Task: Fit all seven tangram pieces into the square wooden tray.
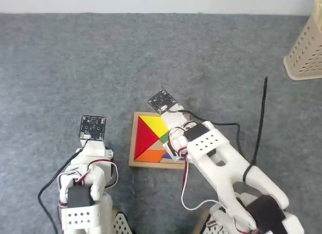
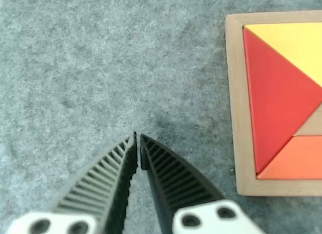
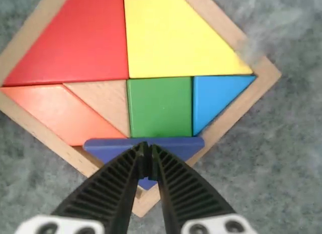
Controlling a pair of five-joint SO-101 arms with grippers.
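Note:
The square wooden tray lies on grey felt between the two arms. In the right wrist view it holds a red triangle, a yellow triangle, a green square, a light blue triangle and an orange parallelogram. A pale wood-coloured triangle sits among them; I cannot tell whether it is a piece or bare floor. My right gripper is shut, its tips on the dark blue triangle at the tray's near corner. My left gripper is shut and empty over felt, left of the tray.
A beige perforated basket stands at the far right edge. A black cable rises beside the right arm. Grey felt stretches bare behind and left of the tray.

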